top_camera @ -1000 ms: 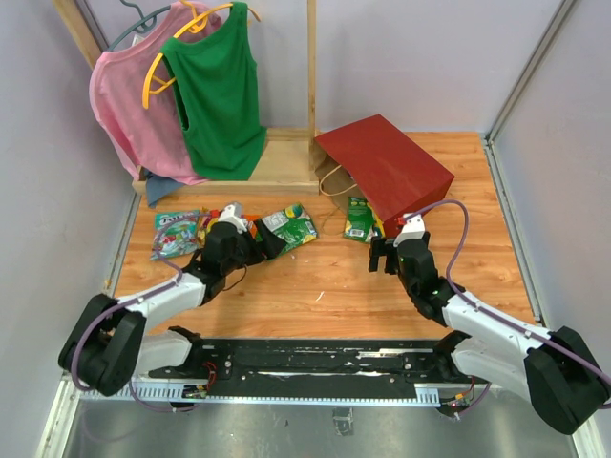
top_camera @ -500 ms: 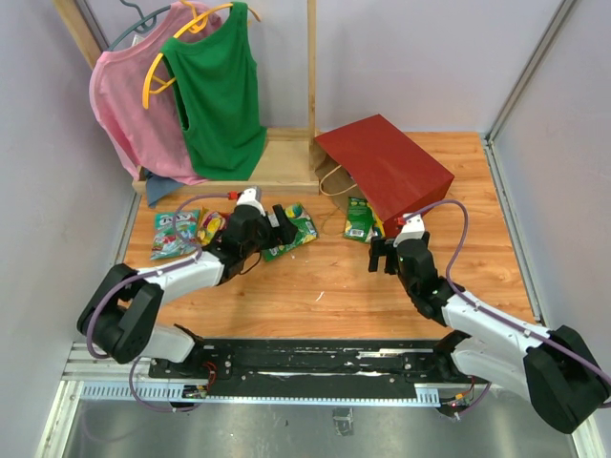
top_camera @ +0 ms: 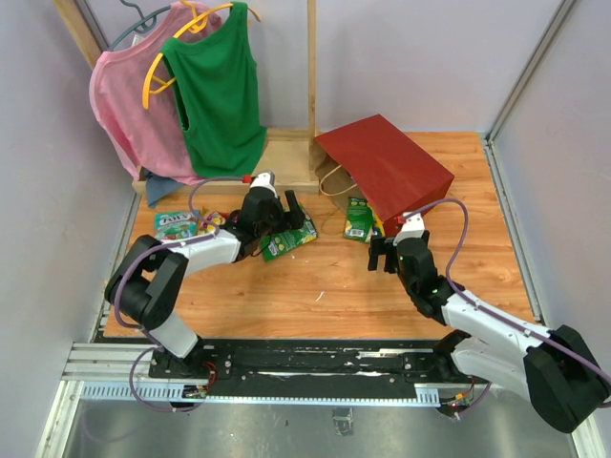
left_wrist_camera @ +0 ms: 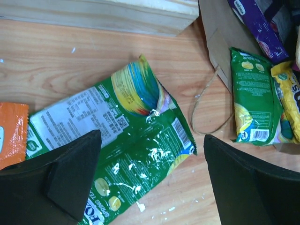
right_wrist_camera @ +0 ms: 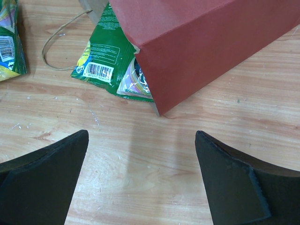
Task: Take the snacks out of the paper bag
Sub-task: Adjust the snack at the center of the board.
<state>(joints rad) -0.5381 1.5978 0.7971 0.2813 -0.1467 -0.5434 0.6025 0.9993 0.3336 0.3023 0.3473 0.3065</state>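
1. Paper bag (top_camera: 387,176): red, lying on its side on the worktop (top_camera: 325,277), mouth turned towards the wooden rack base (left_wrist_camera: 103,14).
2. Snacks at the bag: a green packet (right_wrist_camera: 105,56) lies at the mouth, partly tucked under the bag's red wall. A purple packet (left_wrist_camera: 255,23) and a yellow packet (left_wrist_camera: 288,98) sit at or just inside the mouth.
3. Snacks clear of the bag: a large green packet (left_wrist_camera: 117,122) and an orange packet (left_wrist_camera: 11,131), both to the left of the bag. A green-and-white packet (top_camera: 175,229) lies furthest from it.
4. Right pincer (right_wrist_camera: 140,136): jaws wide apart, holding nothing, just in front of the bag's near corner.
5. Left pincer (left_wrist_camera: 151,140): jaws wide apart, holding nothing, above the large green packet and left of the bag.
6. Risk: the right pincer may close on the bag's wall or corner instead of the tucked packet, since the wall overlaps that packet.
7. Risk: the bag looks light, so pulling the pinned packet may drag the whole bag.
8. Risk: the loop handle (left_wrist_camera: 211,112) lies beside the mouth and could snag a finger.
9. Risk: the packets are glossy and may slip from a shallow grip.
10. Risk: the left pincer may re-grasp a packet that is already out.
11. Surroundings: beyond the bag's mouth side, a pink top (top_camera: 143,95) and a green top (top_camera: 221,86) hang above the rack base. Neither obstructs the bag.
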